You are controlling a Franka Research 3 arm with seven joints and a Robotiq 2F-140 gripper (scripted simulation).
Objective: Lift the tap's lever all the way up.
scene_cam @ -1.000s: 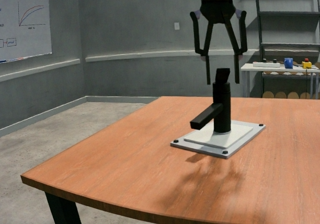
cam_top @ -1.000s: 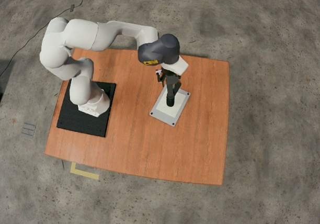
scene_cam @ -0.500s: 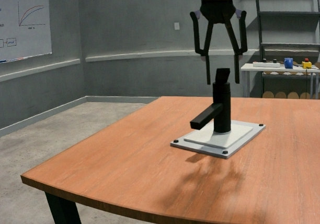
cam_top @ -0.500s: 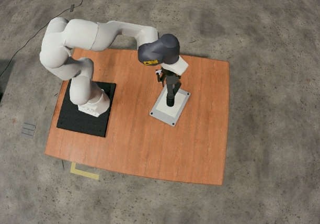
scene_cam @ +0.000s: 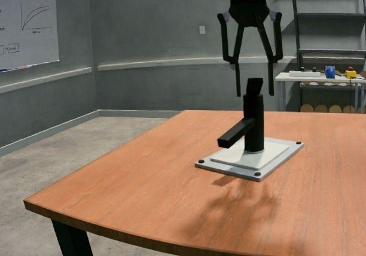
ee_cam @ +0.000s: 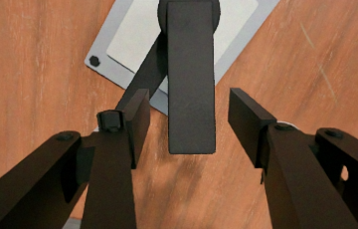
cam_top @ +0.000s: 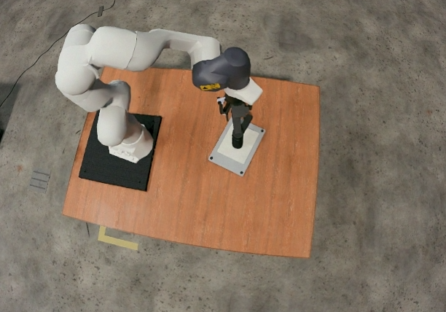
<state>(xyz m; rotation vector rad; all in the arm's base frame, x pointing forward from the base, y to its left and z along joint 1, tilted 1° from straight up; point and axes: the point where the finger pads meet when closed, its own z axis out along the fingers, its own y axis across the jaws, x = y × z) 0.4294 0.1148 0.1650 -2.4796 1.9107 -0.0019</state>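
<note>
A black tap (scene_cam: 253, 121) stands on a grey and white base plate (scene_cam: 249, 157) on the wooden table. Its spout (scene_cam: 236, 133) points to the front left. Its flat lever (scene_cam: 255, 86) sticks up from the top of the body, steeply tilted. My gripper (scene_cam: 254, 93) hangs straight down over the tap, open, with one finger on each side of the lever. In the wrist view the lever (ee_cam: 191, 80) lies between the two finger pads of my gripper (ee_cam: 189, 105), with a clear gap on both sides. The overhead view shows my gripper (cam_top: 237, 120) above the tap (cam_top: 237, 141).
The arm's base stands on a black mat (cam_top: 116, 151) at the table's left side. A white side table (scene_cam: 320, 76) with a blue mug and a metal shelf stand by the far wall, away from the table.
</note>
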